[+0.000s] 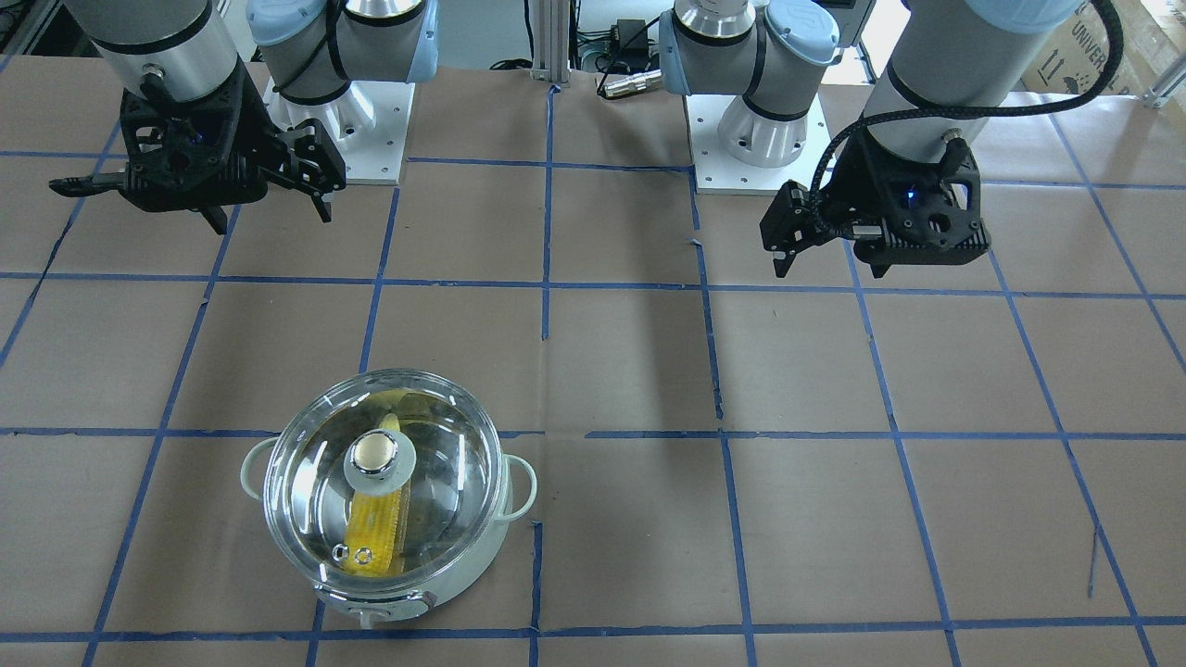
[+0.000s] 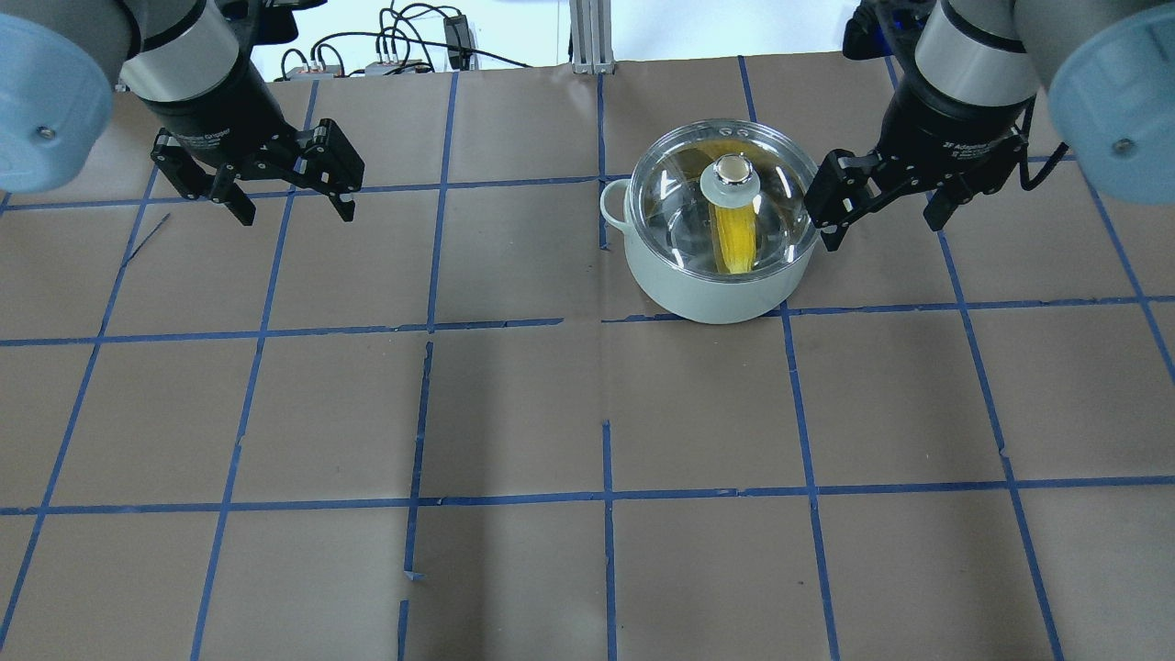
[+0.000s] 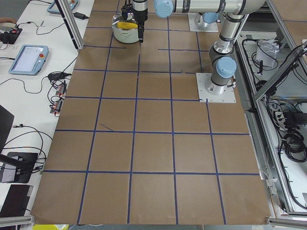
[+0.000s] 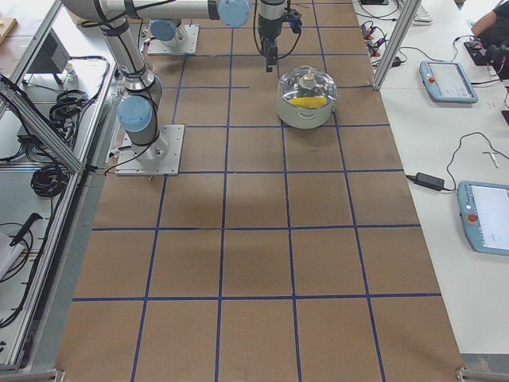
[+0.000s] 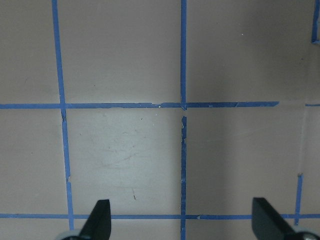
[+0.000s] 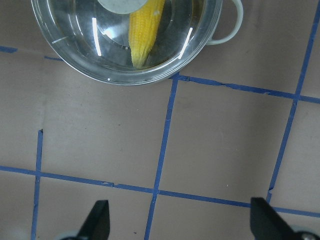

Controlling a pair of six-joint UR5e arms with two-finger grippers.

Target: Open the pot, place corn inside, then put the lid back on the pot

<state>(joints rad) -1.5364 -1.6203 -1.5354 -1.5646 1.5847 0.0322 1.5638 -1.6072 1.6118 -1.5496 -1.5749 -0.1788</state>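
On the brown paper desk [image 2: 514, 413], the round pale mint pot [image 2: 711, 292] sits near my right jaws, not touching. Its clear glass dome lid [image 2: 675, 197] is on, the yellow corn cob [image 2: 734, 237] inside. From above, my right jaws hide one handle. Both jaws are spread wide, empty; my left jaws hang well apart.

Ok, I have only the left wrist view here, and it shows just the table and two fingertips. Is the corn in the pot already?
Observer: Yes. The corn lies inside the pot; you can see it through the glass.
Operator: Good. And is the lid on the pot, or somewhere on the table?
Observer: The lid sits on the pot's rim and covers the opening.
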